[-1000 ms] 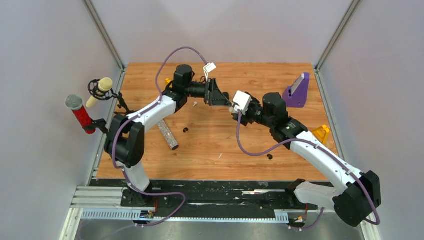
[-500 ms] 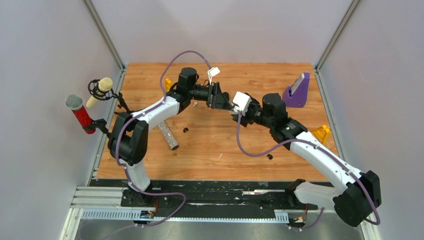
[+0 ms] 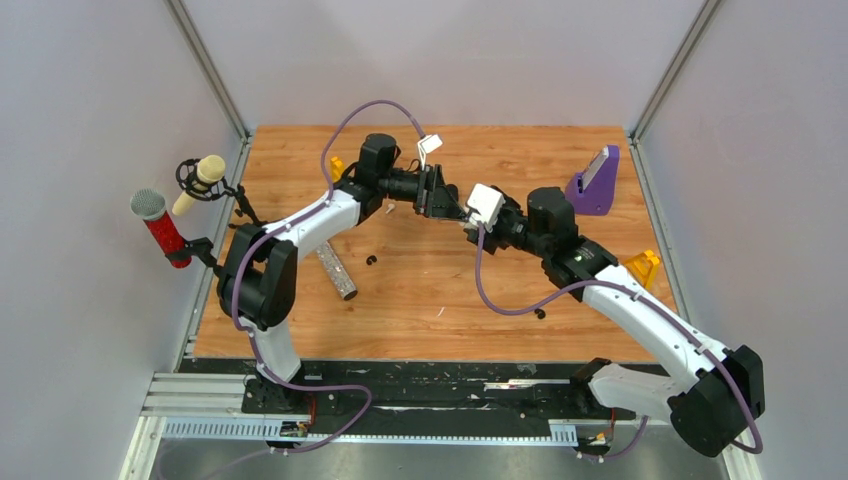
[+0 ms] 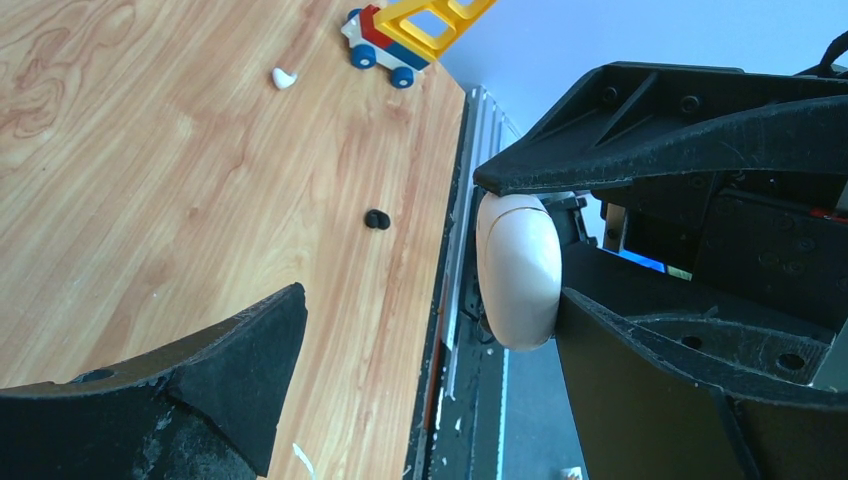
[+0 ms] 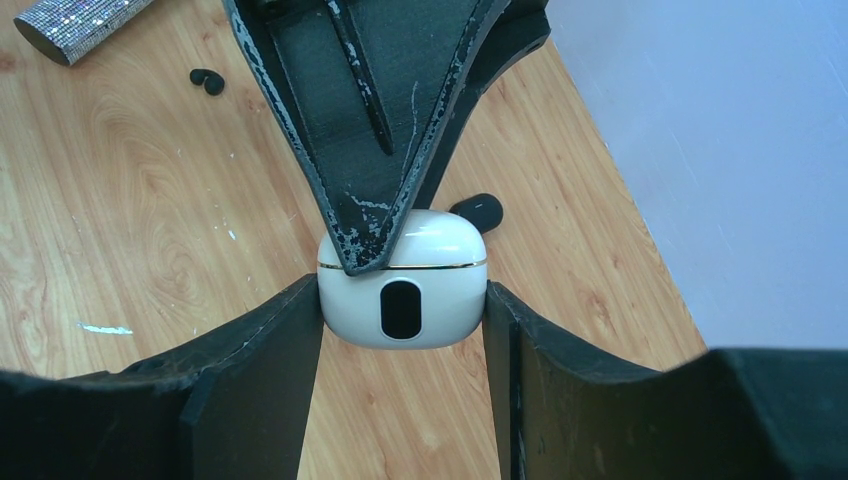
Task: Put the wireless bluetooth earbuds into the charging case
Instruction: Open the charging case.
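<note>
White glossy plastic, pebble-shaped: the charging case (image 5: 402, 302) is clamped by its sides between the two black fingers of the right gripper (image 5: 402, 290). It is held above the wooden table (image 3: 430, 290), near the middle of the board. The lid is down, and the thin gold seam shows no gap.

The left gripper (image 4: 430, 300) stands wide open with nothing between its fingers. The tip of one finger (image 5: 352, 262) touches the case at the seam, on one side.

The earbuds lie loose on the table, apart from the case:
- One black rounded earbud (image 5: 207, 79) rests near a silver glitter-covered cylinder (image 5: 80, 25).
- Another black rounded earbud (image 4: 376, 218) lies alone close to the table's near edge.
- A small white bud (image 4: 284, 77), too small to make out in detail, lies near a yellow, red and blue toy vehicle (image 4: 400, 30).

A black rounded object (image 5: 477, 208) lies on the wood just behind the case; I cannot tell what it is.
</note>
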